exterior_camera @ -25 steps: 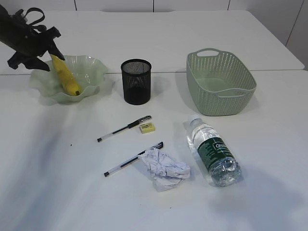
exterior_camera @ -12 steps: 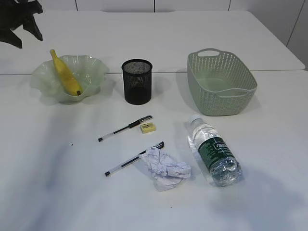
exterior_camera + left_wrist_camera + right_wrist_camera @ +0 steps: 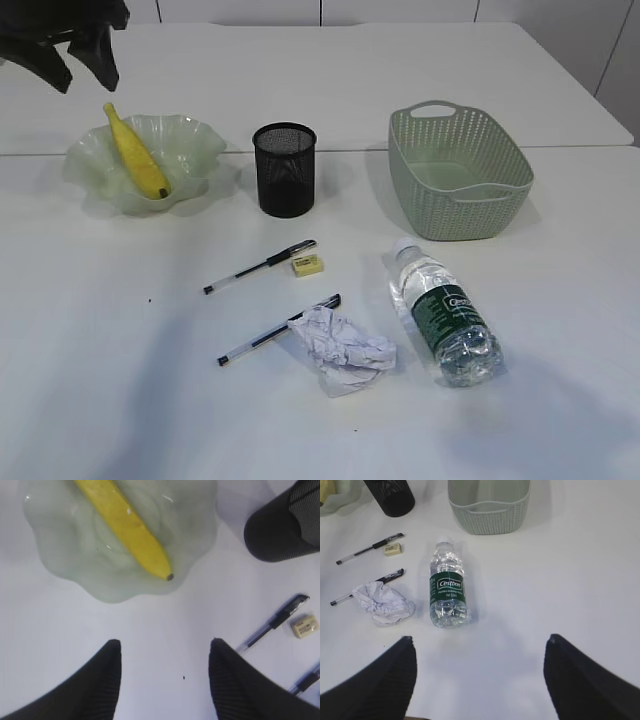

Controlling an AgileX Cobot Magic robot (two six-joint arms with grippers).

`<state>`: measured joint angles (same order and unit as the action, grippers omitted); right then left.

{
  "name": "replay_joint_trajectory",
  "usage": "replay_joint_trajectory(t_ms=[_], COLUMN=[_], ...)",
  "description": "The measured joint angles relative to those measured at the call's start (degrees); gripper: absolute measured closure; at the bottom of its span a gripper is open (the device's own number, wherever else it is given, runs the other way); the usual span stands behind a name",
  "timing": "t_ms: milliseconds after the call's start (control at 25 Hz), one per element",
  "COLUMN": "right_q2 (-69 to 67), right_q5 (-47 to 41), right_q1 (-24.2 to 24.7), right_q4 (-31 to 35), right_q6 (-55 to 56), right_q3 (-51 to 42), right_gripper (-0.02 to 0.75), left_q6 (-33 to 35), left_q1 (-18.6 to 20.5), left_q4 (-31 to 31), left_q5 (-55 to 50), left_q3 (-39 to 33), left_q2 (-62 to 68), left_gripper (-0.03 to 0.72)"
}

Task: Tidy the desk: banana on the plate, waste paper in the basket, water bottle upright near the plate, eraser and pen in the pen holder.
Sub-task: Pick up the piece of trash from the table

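The banana (image 3: 138, 155) lies in the pale-green ruffled plate (image 3: 200, 140) at the desk's back left. My left gripper (image 3: 82, 62) hangs open and empty above and in front of the plate; in the left wrist view (image 3: 165, 642) bare desk shows between its fingers. Two pens (image 3: 260, 267) (image 3: 278, 329), the yellow eraser (image 3: 307, 265) and the crumpled waste paper (image 3: 342, 351) lie mid-desk. On its side at the right lies the water bottle (image 3: 445, 315). The black mesh pen holder (image 3: 284, 170) and the green basket (image 3: 458, 172) stand behind. My right gripper (image 3: 479, 639) is open, empty, high over the front desk.
The white desk (image 3: 100, 380) has a seam running across behind the plate and holder. Walls or cabinets show at the far back. The basket is empty inside.
My left gripper has let go of the banana, which now rests in the plate, and has risen up and toward the front. The right gripper has not moved.
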<state>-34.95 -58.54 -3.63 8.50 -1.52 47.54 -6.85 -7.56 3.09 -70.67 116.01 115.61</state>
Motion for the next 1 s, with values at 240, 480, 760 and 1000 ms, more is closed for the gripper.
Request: replay_joint_trajectory(t_ms=[240,480,760,1000], right_q2=[0.00,0.00,0.00,-0.09], right_q5=[-2.67,-2.80,-3.26,-3.89], right_q1=[0.00,0.00,0.00,0.00], right_q4=[0.25,1.54,1.94,2.07], right_q6=[0.00,0.00,0.00,-0.70], right_q3=[0.00,0.00,0.00,0.00], right_gripper=[0.151,0.151,0.151,0.153], left_q6=[2.25,3.04,3.04,3.14], left_q1=[-0.01,-0.01,-0.01,-0.01], left_q4=[-0.08,2.33,6.00,10.57], left_q5=[-0.21,3.74,7.55,11.05], left_q3=[-10.80,-26.87,-47.07,-62.51], left_q2=[-7.75,-22.27,-37.51,-49.07], left_gripper=[0.294,0.295,0.296,0.297])
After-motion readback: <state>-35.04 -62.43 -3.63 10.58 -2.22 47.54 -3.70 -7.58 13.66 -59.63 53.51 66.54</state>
